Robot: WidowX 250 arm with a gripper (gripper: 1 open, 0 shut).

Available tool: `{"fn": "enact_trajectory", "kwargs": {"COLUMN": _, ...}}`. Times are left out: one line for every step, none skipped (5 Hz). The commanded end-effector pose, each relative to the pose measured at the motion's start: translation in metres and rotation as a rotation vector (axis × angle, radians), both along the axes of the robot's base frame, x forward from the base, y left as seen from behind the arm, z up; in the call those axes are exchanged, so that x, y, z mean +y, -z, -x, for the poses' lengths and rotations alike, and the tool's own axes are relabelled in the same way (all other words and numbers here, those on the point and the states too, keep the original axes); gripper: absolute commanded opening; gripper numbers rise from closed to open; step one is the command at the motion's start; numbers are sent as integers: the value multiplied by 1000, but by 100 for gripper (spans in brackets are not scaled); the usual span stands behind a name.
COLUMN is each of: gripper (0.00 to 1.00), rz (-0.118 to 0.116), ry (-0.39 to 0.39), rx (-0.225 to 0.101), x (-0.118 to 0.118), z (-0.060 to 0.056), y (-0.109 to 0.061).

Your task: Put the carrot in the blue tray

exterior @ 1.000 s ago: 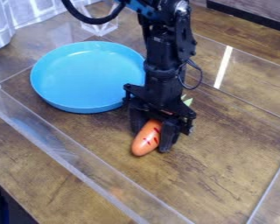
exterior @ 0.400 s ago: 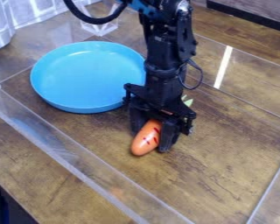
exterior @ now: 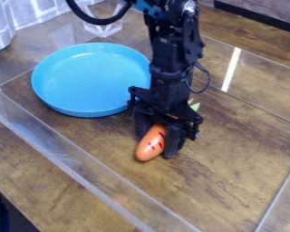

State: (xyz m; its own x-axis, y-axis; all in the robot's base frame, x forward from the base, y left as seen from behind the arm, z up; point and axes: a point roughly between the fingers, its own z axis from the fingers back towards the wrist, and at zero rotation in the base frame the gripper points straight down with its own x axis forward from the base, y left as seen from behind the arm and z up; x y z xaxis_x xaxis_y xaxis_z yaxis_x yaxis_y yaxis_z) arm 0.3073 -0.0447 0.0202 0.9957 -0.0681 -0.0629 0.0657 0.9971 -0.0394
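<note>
Camera view is showing the black robot arm reaching straight down so that its gripper (exterior: 161,138) is meeting the small orange toy carrot (exterior: 151,144) from above, the easiest way to take a low thing lying flat on the dark wooden tabletop (exterior: 232,181). The jaws are standing close together on either side of the carrot's body, clamping it near its leafy end, while the rounded orange tip is sticking out toward the viewer. The carrot appears to be lying on the table under the grip, not lifted clear. The round, shallow bright-blue plastic tray (exterior: 87,80) is sitting empty just beside the arm, to the left and a little farther back, with its raised rim near the gripper. Judging by this, the grasp is made and the lift and short carry over that rim are not yet done.
</note>
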Motion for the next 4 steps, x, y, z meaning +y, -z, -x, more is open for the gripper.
{"fn": "enact_trajectory", "kwargs": {"gripper": 0, "rz": -4, "ry": 9, "rx": -31, "x": 1, "z": -1, "y": -14}}
{"fn": "enact_trajectory", "kwargs": {"gripper": 0, "rz": -8, "ry": 15, "rx": -32, "x": 2, "z": 0, "y": -18}}
{"fn": "enact_trajectory", "kwargs": {"gripper": 0, "rz": -12, "ry": 22, "rx": -33, "x": 3, "z": 1, "y": -22}}
{"fn": "enact_trajectory", "kwargs": {"gripper": 0, "rz": -17, "ry": 27, "rx": -35, "x": 3, "z": 1, "y": -26}}
